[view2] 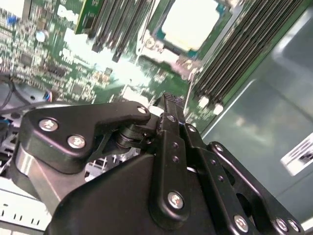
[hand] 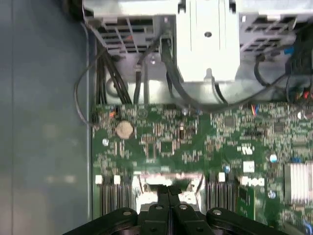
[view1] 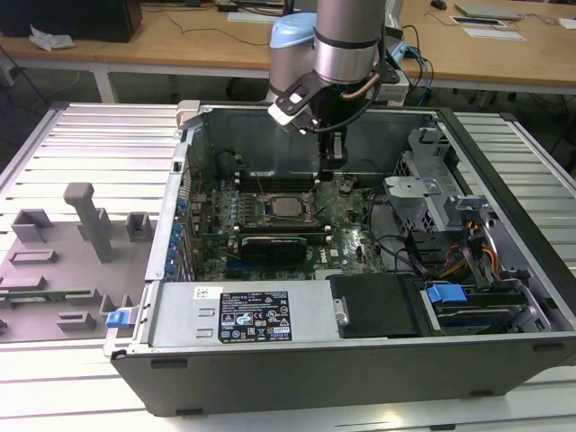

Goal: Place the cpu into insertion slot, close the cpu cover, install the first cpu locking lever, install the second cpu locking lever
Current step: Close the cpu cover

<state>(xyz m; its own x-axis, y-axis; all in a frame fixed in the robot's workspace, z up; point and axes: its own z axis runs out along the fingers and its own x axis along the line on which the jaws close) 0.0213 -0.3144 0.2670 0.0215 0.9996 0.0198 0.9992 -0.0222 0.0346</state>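
The cpu (view1: 287, 206), a pale silvery square, lies flat in the insertion slot (view1: 266, 219) on the green motherboard (view1: 353, 241) inside the open computer case. In the second wrist view the cpu (view2: 190, 22) shows with the silver cpu cover (view2: 161, 53) lying along its edge. My gripper (view1: 331, 176) hangs straight down just beyond the slot's corner, on the exterior view's right. Its black fingertips (hand: 168, 190) are pressed together with nothing between them, low over the board beside the slot. A thin metal lever (view1: 259, 184) sticks up at the slot's far left corner.
Black memory slots (view2: 244, 44) flank the socket. A black card (view1: 274, 245) lies in front of it, and a drive cage (view1: 423, 193) with cables (view1: 396, 247) fills the case's right side. A grey fixture plate (view1: 63, 261) with holders lies left of the case.
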